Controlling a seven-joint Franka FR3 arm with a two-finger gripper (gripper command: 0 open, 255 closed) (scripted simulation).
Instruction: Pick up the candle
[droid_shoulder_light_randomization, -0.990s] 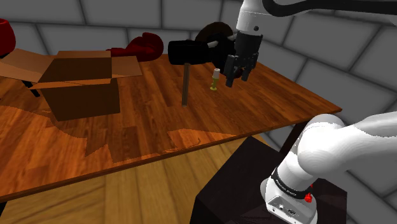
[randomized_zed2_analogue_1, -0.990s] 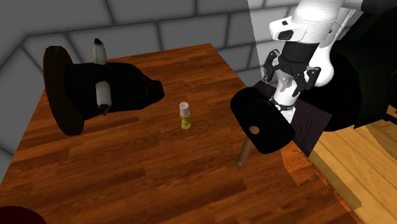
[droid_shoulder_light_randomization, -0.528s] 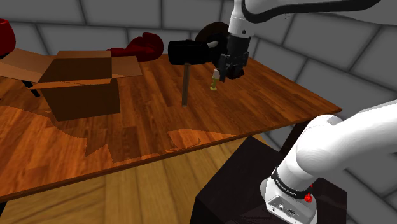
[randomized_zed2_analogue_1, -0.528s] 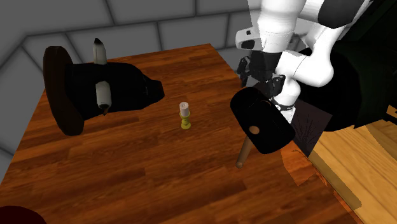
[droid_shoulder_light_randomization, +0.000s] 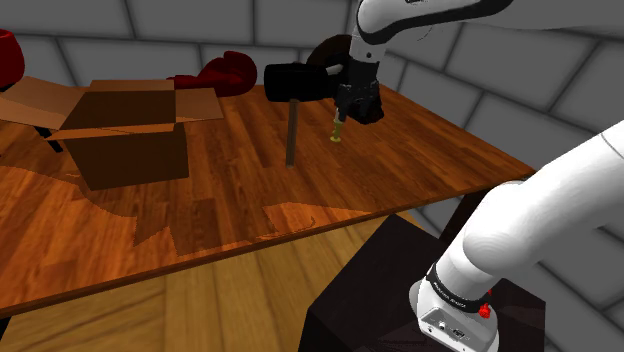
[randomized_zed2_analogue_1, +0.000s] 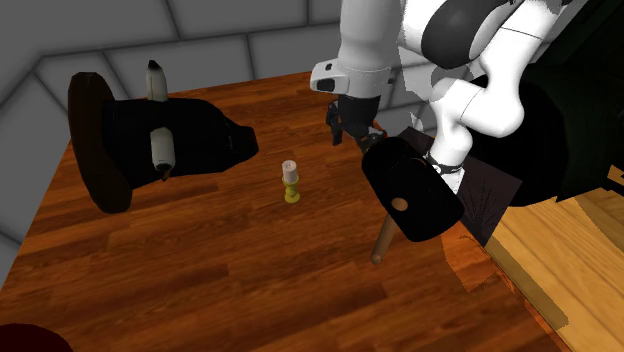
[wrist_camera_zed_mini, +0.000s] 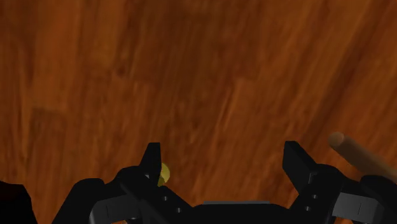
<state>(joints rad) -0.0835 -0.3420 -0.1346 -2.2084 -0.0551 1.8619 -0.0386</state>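
1. The candle (randomized_zed2_analogue_1: 289, 181) stands upright on the wooden table (randomized_zed2_analogue_1: 200, 260), long axis vertical, pale top up and yellow base down. It sits at the middle of the second exterior view.
2. The gripper (randomized_zed2_analogue_1: 345, 122) hangs above and to the right of it there, next to the black mallet (randomized_zed2_analogue_1: 410, 190).
3. In the wrist view the fingers (wrist_camera_zed_mini: 151, 162) are spread wide, holding nothing. A yellow bit of the candle peeks out beside one finger.
4. A second ago the gripper was farther right in both exterior views. The candle has not moved.
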